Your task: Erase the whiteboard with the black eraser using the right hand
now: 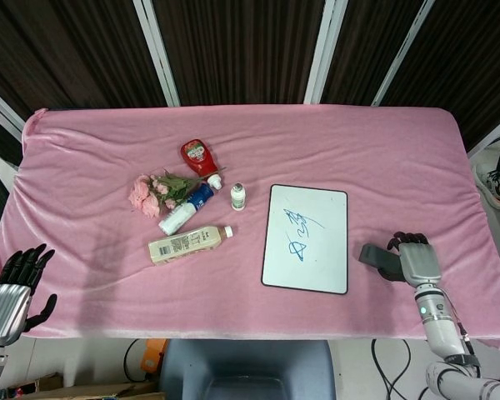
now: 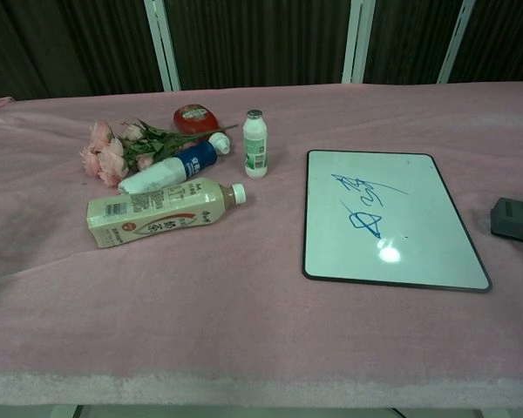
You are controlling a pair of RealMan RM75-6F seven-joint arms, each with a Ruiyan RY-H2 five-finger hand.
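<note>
The whiteboard lies flat right of the table's middle, with blue scribbles on it. Just to its right lies the black eraser, flat on the pink cloth. In the head view my right hand sits against the eraser's right end, its dark fingers bent down over that end. Whether they grip it does not show. The chest view does not show this hand. My left hand hangs at the front left corner, over the pink cloth, fingers spread and holding nothing.
Left of the board lie a beige drink bottle, a blue-and-white bottle, pink flowers and a red ketchup bottle. A small white bottle stands upright. The table's front edge runs close below both hands.
</note>
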